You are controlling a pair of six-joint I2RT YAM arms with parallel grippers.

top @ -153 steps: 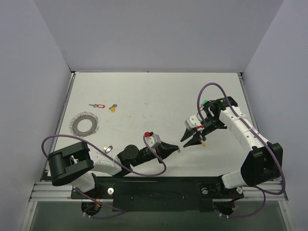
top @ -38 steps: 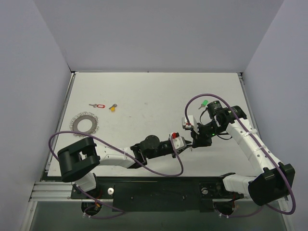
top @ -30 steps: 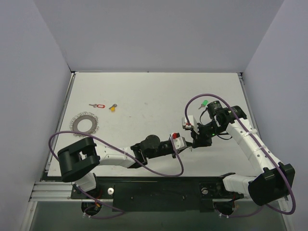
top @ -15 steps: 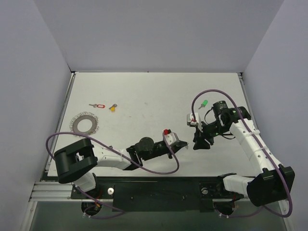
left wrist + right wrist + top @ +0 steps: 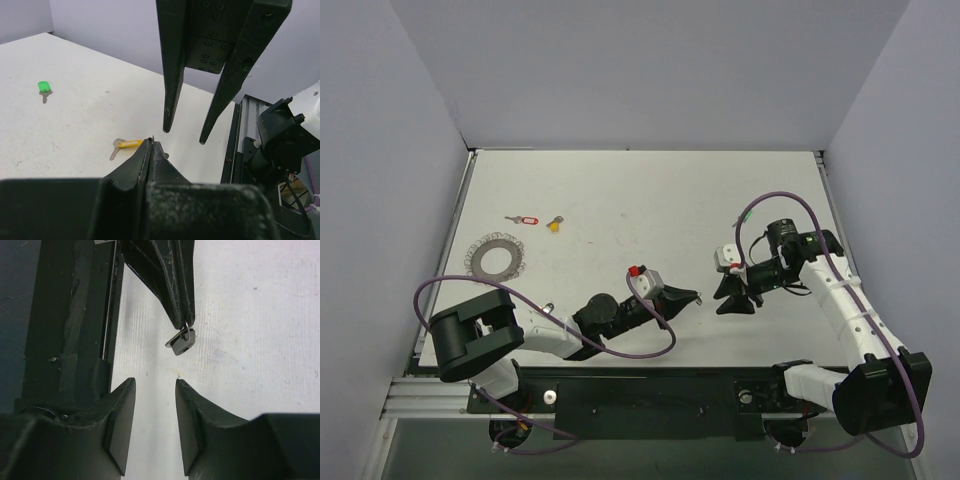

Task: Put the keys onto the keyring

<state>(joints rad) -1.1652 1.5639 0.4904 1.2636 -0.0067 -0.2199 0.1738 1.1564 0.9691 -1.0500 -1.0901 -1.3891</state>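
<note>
The keyring (image 5: 498, 257) lies flat at the desk's (image 5: 650, 190) left edge, with nothing threaded on it. Just behind it lie the red key (image 5: 523, 219) and, beside that, the yellow key (image 5: 555, 224), both apart from the ring.

Toward the middle, the left arm reaches high across the front of the desk. Its end effector (image 5: 695, 297) is closed tight, the two fingers pressed together into a point. In the right wrist view a small dark key (image 5: 182, 343) hangs from that tip by a little wire loop, above the bare desk.

Just to the right, the right end effector (image 5: 735, 306) faces the left one, tips near each other but apart. Its jaws stand at a moderate gap and hold nothing; the dark key hangs in line with that gap, short of the fingers (image 5: 120, 425).

In the left wrist view a second yellow key (image 5: 126, 144) lies on the desk below the right fingers, and the green key (image 5: 44, 87) lies well beyond it, alone.
</note>
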